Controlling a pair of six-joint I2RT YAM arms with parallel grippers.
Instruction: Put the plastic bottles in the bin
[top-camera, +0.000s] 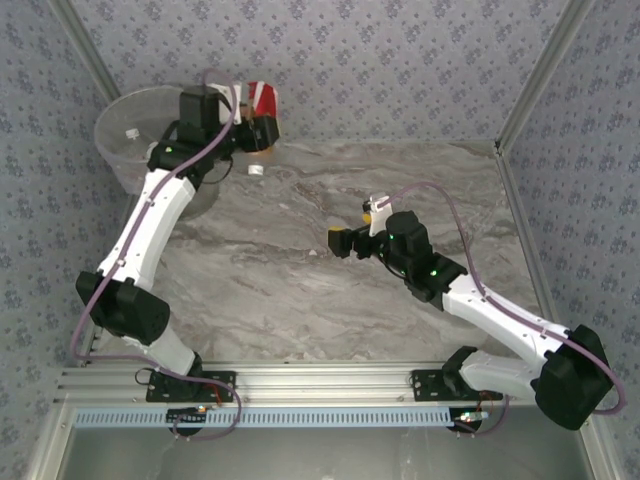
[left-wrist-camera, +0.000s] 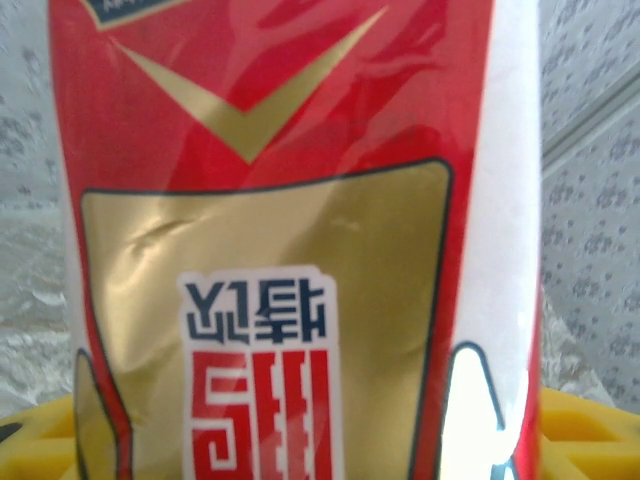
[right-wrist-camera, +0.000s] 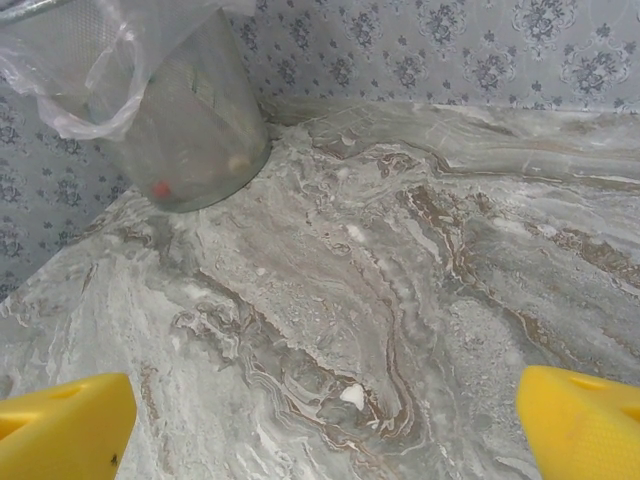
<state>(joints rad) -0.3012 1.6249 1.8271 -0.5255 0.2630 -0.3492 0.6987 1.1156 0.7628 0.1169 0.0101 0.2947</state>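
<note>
Marbled grey table (top-camera: 300, 290) under patterned walls; at the upper left of the top view the left gripper (top-camera: 262, 132) is partly closed around a red-labelled bottle (top-camera: 265, 99), just right of the bin (top-camera: 125, 140); mid-frame, the right gripper (top-camera: 340, 242) gapes wide, holding nothing.
</note>
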